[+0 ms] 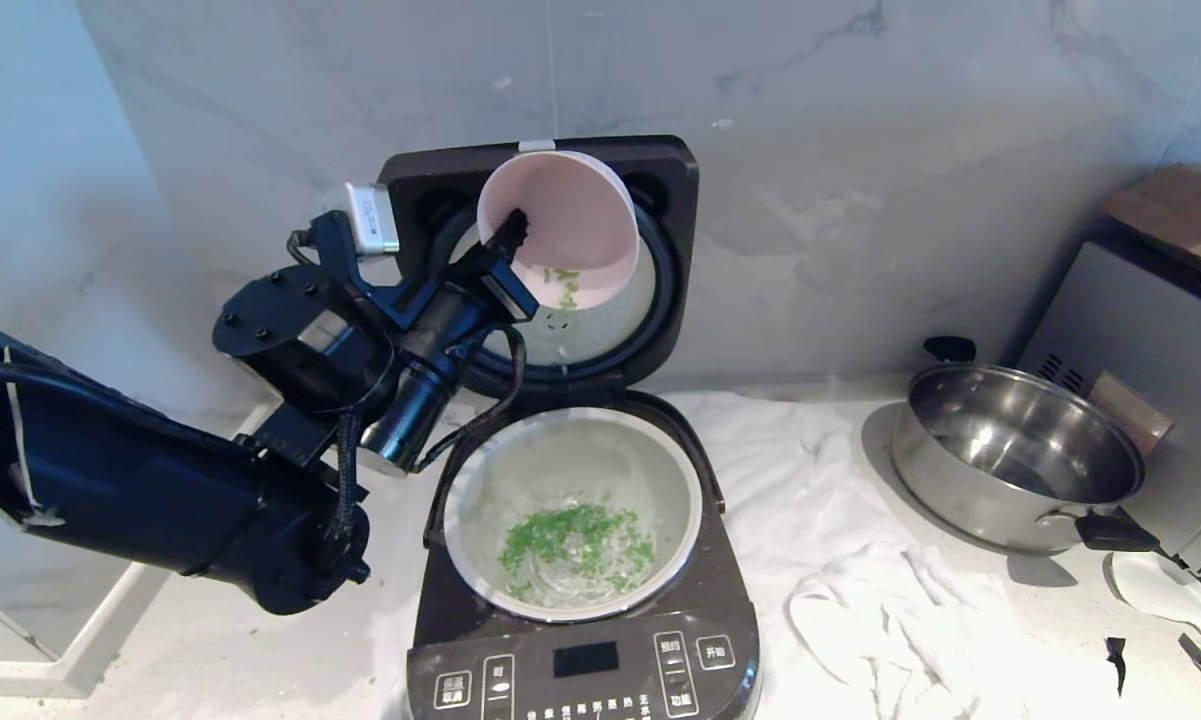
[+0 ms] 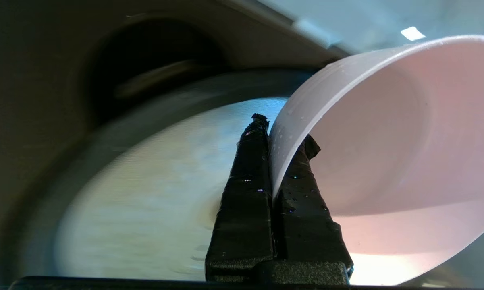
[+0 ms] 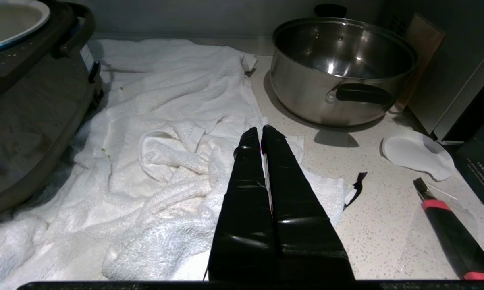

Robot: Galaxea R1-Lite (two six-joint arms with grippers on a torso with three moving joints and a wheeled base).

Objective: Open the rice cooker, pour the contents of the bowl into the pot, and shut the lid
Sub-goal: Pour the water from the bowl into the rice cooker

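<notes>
Two fingers of our left gripper (image 1: 513,238) pinch the bowl (image 1: 560,225) at its rim, one inside, one outside. We judge it light, stiff and wet-slick; the rim is the only practical hold. Pale pink and tipped on its side, it hangs above the pot (image 1: 572,505), before the raised lid (image 1: 660,190). Most green bits (image 1: 575,540) lie in the pot; a few cling inside. Our right gripper (image 3: 262,135), closed and empty, hovers beside the rice cooker (image 1: 580,660).

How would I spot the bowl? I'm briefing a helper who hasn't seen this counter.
Find the rice cooker, its lid open against the marble wall. The bowl is tipped in front of that lid, above the pot, its rim pinched in the left hand. It is small and pale pink, unlike the steel pan further right.
</notes>
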